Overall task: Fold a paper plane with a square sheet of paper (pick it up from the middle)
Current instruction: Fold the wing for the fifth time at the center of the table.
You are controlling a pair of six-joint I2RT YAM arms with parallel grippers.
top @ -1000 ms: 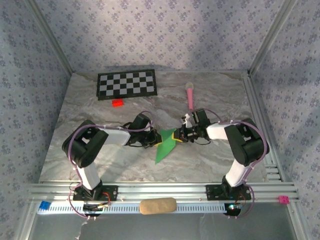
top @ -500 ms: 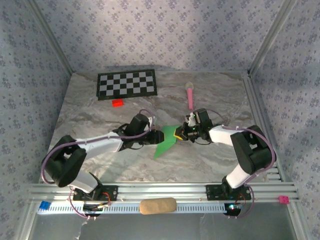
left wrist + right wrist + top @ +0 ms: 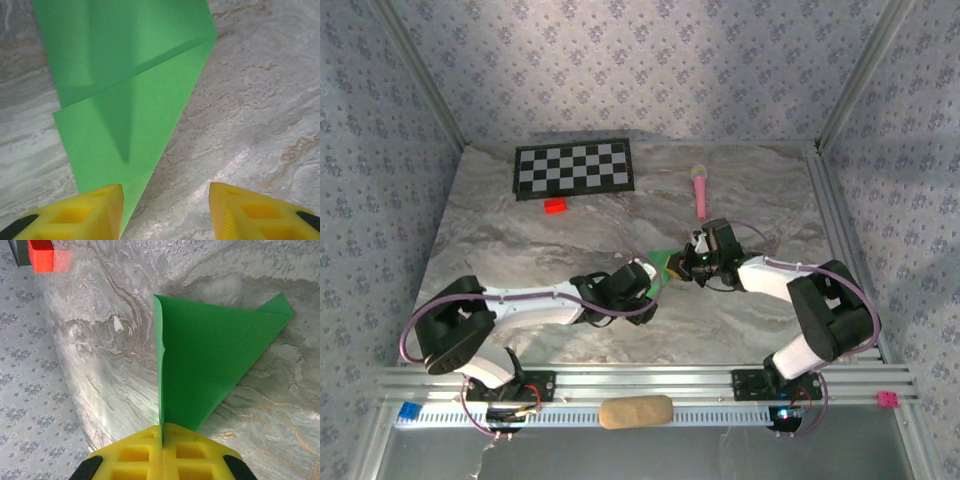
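Note:
The green square sheet of paper [image 3: 125,100] is folded into pointed flaps with a diagonal crease and lies on the marble table. In the top view a small patch of the paper [image 3: 664,265] shows between the two grippers at mid-table. My left gripper [image 3: 165,212] is open, its left finger over the paper's narrow tip and bare marble between the fingers. From the top, the left gripper [image 3: 648,284] covers much of the sheet. My right gripper [image 3: 162,435] is shut on the paper's [image 3: 210,355] edge, holding that fold upright; it [image 3: 682,267] comes in from the right.
A checkerboard [image 3: 573,168] lies at the back left with a red block [image 3: 556,206] just in front of it. A pink microphone-shaped toy [image 3: 701,190] lies behind the right gripper. A tan pad [image 3: 635,411] sits on the front rail.
The left gripper has opened and let go of the paper, and the left arm has moved a little nearer. The right gripper stays shut on the paper, which shifted slightly back.

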